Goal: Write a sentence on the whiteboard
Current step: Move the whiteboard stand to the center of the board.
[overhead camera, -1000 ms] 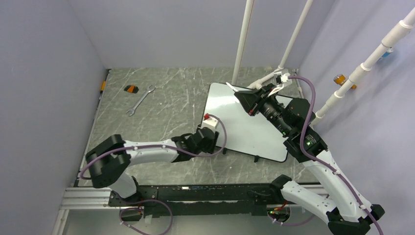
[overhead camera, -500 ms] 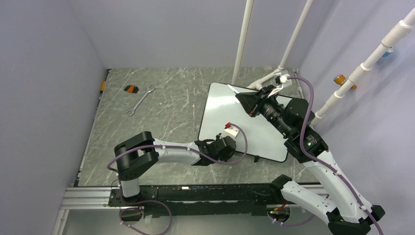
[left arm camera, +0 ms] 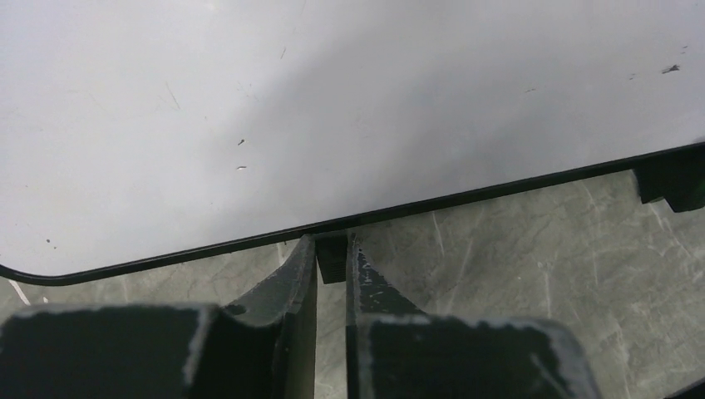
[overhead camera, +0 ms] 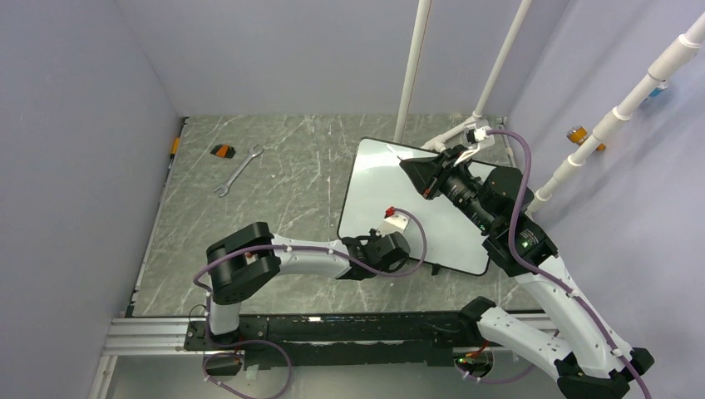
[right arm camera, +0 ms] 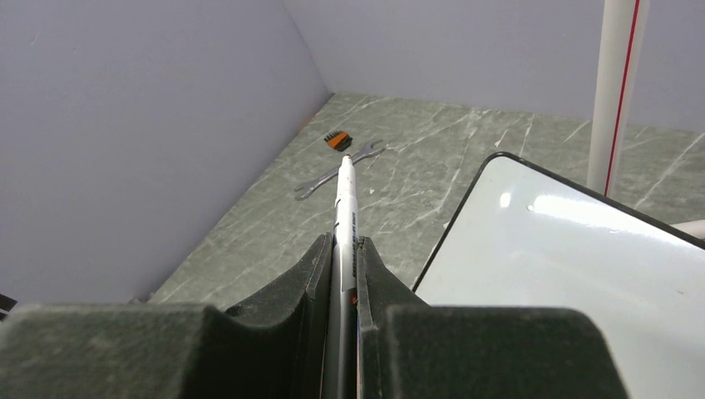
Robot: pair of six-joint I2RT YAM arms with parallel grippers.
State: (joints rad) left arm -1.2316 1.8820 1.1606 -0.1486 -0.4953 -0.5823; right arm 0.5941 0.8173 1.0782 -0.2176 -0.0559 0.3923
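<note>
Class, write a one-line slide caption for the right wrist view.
Right tool grips a pen pointing toward a wrench, blank whiteboard to its right.

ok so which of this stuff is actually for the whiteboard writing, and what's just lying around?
In use: whiteboard, marker pinched in the right gripper, left gripper clamped at the board's near rim.
Lying about: wrench, small orange-and-black item beside it.

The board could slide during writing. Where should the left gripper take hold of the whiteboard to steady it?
Its near edge, approached low from the robot's side. The whiteboard lies flat and is too wide to span, but a small black foot under the thin rim fits between the fingers; the left gripper has its tips against either side of it.
</note>
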